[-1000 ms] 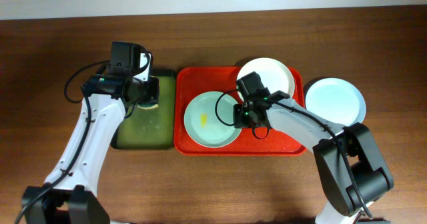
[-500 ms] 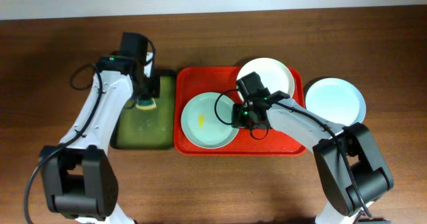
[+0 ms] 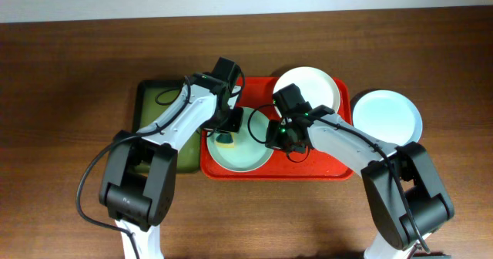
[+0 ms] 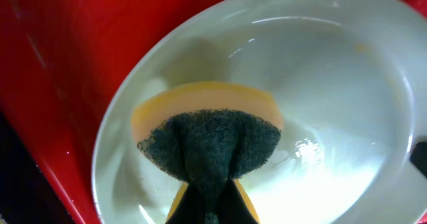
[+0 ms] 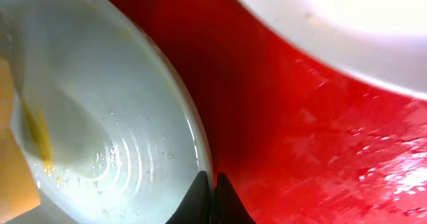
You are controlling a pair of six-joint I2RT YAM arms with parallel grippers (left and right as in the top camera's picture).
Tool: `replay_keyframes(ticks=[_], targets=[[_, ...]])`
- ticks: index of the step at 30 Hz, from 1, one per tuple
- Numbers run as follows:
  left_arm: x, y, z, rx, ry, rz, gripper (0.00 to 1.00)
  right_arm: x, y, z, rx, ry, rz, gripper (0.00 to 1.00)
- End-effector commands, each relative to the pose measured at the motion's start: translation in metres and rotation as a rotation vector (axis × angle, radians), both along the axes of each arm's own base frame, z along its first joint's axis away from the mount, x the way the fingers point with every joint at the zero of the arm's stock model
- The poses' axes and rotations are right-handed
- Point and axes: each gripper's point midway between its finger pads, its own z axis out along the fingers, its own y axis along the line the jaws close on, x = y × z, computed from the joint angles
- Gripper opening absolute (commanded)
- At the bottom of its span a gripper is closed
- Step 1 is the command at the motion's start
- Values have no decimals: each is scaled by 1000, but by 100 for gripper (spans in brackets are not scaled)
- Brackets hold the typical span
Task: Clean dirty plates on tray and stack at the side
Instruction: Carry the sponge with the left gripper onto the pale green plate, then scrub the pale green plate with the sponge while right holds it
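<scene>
Sheen on the stiff pale green plate (image 3: 253, 153) in the red tray (image 3: 327, 169) suggests slipperiness, so its thin rim, where the right end effector (image 3: 275, 139) is clamped, seems the surest hold while the left end effector (image 3: 227, 131) presses its gripped sponge (image 4: 210, 136) inside.

Brown wooden table (image 3: 62, 74), dark green tray (image 3: 148, 103) (narrow), yellow sponge (image 4: 207, 137) with dark scouring face

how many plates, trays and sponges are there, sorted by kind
plates: 3 (green plate, white plate, blue plate)
trays: 2 (red tray, dark green tray)
sponges: 1 (sponge)
total: 6
</scene>
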Motion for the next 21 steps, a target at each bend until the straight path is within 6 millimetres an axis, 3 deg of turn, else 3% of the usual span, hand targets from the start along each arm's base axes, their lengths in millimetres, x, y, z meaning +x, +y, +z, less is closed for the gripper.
replay_keyframes(ticks=[1, 10, 14, 16, 18, 21], targets=[[5, 4, 1, 35, -22, 15, 0, 3, -14, -8, -93, -27, 1, 4], [3, 4, -8, 81, -22, 51, 0, 2, -15, -9, -100, -24, 1, 4], [-4, 7, -43, 115, 52, 47, 0, 1, -15, -9, -102, -19, 1, 4], [-20, -8, -63, 33, 159, 37, 0, 1, -15, -9, -102, -20, 1, 4], [-25, -32, -54, -115, 195, -21, 0, 0, -15, -9, -99, -18, 2, 4], [-6, -40, -22, -255, 132, 1, 0, 0, -15, -9, -100, -16, 2, 4]])
